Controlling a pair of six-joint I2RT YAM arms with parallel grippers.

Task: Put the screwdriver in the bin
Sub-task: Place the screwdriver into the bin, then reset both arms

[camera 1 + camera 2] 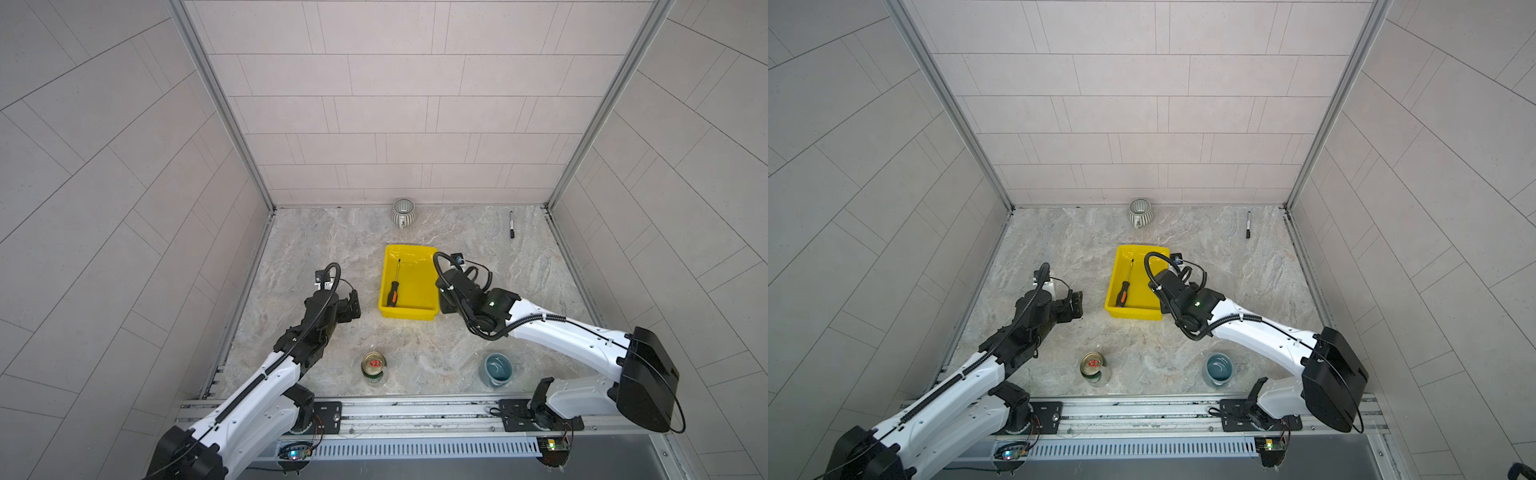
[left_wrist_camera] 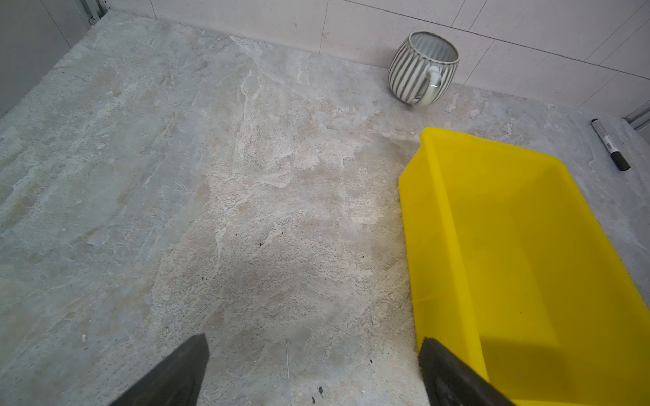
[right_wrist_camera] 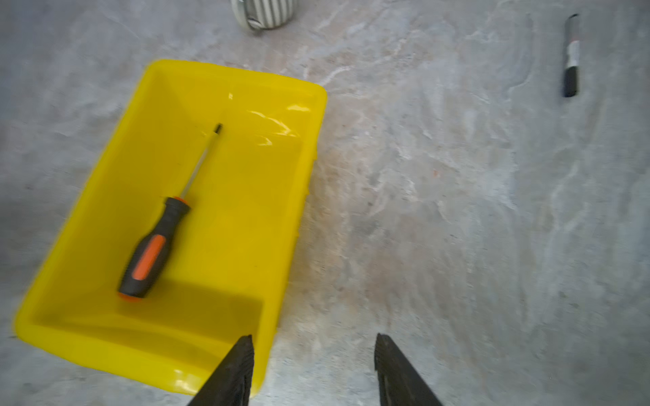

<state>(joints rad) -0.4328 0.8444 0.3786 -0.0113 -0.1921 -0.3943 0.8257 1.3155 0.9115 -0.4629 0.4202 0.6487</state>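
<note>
The screwdriver (image 3: pixel 169 214) lies inside the yellow bin (image 3: pixel 239 211), on its floor, with the metal tip pointing to the far wall. It looks flat, but that picture is a bit blurry. The right tool (image 3: pixel 314 337) is open and holds nothing. One side of it is over the bin's near corner, the other over the bench (image 3: pixel 457 211). The left tool (image 2: pixel 313 337) is open and empty too, just beside the bin's other side. A striped cup (image 1: pixel 403 212) and a marker (image 1: pixel 511 224) sit far back.

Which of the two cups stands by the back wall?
The grey-and-white striped cup, which has a handle; the plain blue-green cup stands far from it, near the front rail.
</note>
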